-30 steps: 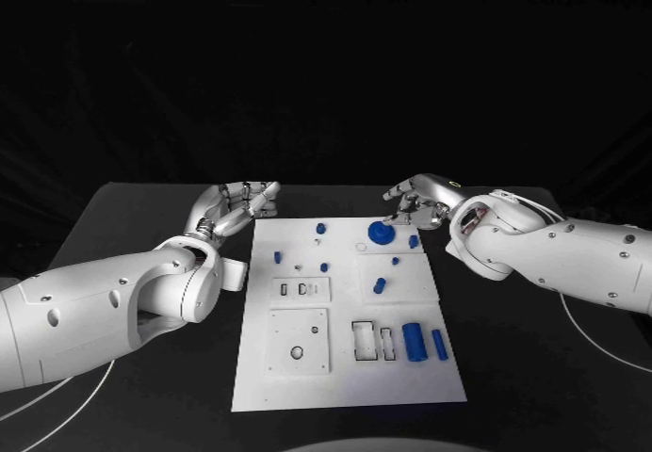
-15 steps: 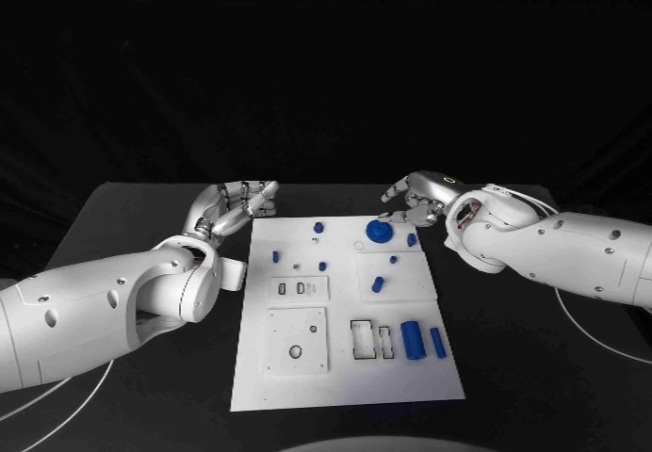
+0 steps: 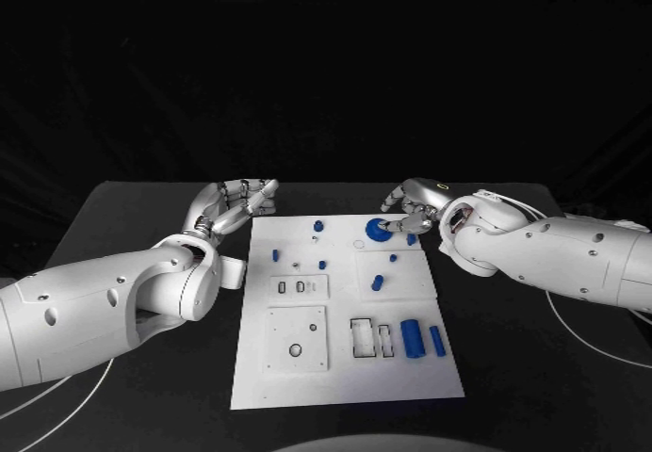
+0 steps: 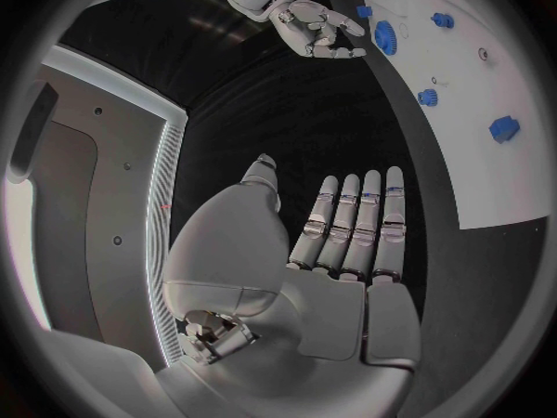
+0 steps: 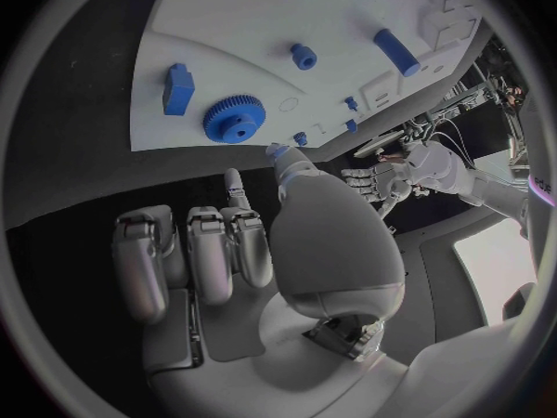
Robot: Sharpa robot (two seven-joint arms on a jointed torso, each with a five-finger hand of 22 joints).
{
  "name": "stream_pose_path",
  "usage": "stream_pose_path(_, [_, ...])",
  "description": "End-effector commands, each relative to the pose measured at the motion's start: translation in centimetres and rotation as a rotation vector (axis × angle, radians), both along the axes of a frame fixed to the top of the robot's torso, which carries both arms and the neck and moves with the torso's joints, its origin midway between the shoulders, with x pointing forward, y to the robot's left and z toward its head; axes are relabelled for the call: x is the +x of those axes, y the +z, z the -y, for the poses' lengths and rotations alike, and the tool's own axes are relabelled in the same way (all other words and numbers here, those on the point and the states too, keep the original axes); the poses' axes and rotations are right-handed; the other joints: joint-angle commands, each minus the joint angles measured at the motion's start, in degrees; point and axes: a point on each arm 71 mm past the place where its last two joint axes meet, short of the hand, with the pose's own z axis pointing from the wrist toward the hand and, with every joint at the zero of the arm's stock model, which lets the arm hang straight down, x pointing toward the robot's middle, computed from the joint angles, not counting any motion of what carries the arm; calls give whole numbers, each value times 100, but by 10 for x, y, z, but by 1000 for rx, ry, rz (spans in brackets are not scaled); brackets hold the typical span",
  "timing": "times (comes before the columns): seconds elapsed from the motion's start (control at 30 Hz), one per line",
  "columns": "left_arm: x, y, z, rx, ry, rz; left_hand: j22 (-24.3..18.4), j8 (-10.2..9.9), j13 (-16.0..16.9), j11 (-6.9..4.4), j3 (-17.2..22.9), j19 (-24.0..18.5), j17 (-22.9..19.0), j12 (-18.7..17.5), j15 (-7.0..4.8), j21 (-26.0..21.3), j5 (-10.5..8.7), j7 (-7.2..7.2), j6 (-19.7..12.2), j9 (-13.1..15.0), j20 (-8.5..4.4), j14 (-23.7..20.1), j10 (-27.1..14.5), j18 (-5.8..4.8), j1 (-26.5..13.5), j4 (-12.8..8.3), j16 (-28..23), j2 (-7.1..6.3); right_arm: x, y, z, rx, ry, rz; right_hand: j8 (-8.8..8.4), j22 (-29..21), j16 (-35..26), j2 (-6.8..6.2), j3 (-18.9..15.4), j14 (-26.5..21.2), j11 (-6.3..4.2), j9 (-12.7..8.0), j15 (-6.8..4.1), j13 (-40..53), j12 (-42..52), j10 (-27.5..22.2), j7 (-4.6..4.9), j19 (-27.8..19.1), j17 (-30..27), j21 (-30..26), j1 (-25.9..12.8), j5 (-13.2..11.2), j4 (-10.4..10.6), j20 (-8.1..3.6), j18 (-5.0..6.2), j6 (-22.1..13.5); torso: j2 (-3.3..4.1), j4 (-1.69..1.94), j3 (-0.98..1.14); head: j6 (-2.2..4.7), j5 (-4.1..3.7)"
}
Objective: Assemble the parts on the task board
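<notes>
The white task board (image 3: 340, 377) lies in the middle of the black table. A blue gear (image 3: 379, 229) sits near its far right corner. My right hand (image 3: 412, 209) hovers just beyond the gear with its fingers bent toward it and holds nothing. In the right wrist view the gear (image 5: 236, 119) lies just past the thumb tip, beside a blue block (image 5: 177, 87). My left hand (image 3: 238, 202) hovers at the board's far left corner with straight fingers (image 4: 360, 223) and nothing in it. Two blue cylinders (image 3: 412, 339) lie near the board's front right.
Small blue pegs (image 3: 318, 226) (image 3: 277, 255) and a short blue cylinder (image 3: 378, 282) are scattered over the board's far half. White insert plates (image 3: 299, 344) with slots sit at its front left. Bare black table (image 3: 136, 226) lies on both sides of the board.
My right hand has come in toward the blue gear, its fingertips now close over it. The left hand has stayed where it was.
</notes>
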Motion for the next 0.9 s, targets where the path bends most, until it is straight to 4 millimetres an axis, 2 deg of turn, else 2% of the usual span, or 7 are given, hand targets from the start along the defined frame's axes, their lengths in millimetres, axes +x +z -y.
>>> stream_pose_path(0.03, [-1,2,2,-10,-16,12,-9,4,-4,-10,17,-35,-1,-20,-2,-32,12,200,-29,9,15,-26,36,38,22,-8,-30,44,2,-5,-1,-42,-11,-30,36,1507,20,-72,63,597,49,22,54,1505,21,599,32,600,1505,20,19,7,-20,45,-75,13,-1,2,-4,-2,-4])
stream_pose_path(0.23, [-1,2,0,-9,-13,12,-9,4,-4,-10,17,-35,-1,-20,-2,-32,12,200,-29,9,15,-26,36,38,22,-8,-30,44,4,-10,-7,-68,-12,-48,12,1507,20,-127,128,597,61,55,56,1505,21,599,39,600,1505,20,31,7,-43,53,-75,-49,5,12,-3,-11,5])
stream_pose_path(0.37, [-1,2,-1,-8,-11,12,-9,4,-4,-10,17,-35,-1,-20,-2,-32,12,200,-29,9,15,-26,36,38,22,-8,-30,44,5,-12,-10,-85,-16,-63,-2,1507,20,-151,174,597,70,84,57,1505,21,599,47,600,1505,20,40,-68,-54,55,-75,-88,-2,-2,-6,-23,22])
stream_pose_path(0.47, [-1,2,-1,-9,-11,12,-9,4,-4,-10,17,-35,-1,-20,-2,-32,12,200,-29,9,15,-26,36,38,22,-8,-30,44,6,-14,-12,-99,-22,-74,-11,1507,20,-161,207,597,76,106,59,1505,21,599,51,600,1505,20,55,-130,-66,58,-75,-115,0,3,-8,-26,14])
stream_pose_path(0.9, [-2,2,-2,-8,-8,12,-14,4,-4,-9,13,-41,0,-27,-2,-35,22,201,-32,9,15,-26,38,38,32,-7,-33,55,6,-16,-15,-131,-30,-83,-22,1507,20,-147,364,597,72,207,41,1505,21,599,40,600,1505,20,213,-310,-174,48,-75,-171,1,4,-2,-41,18])
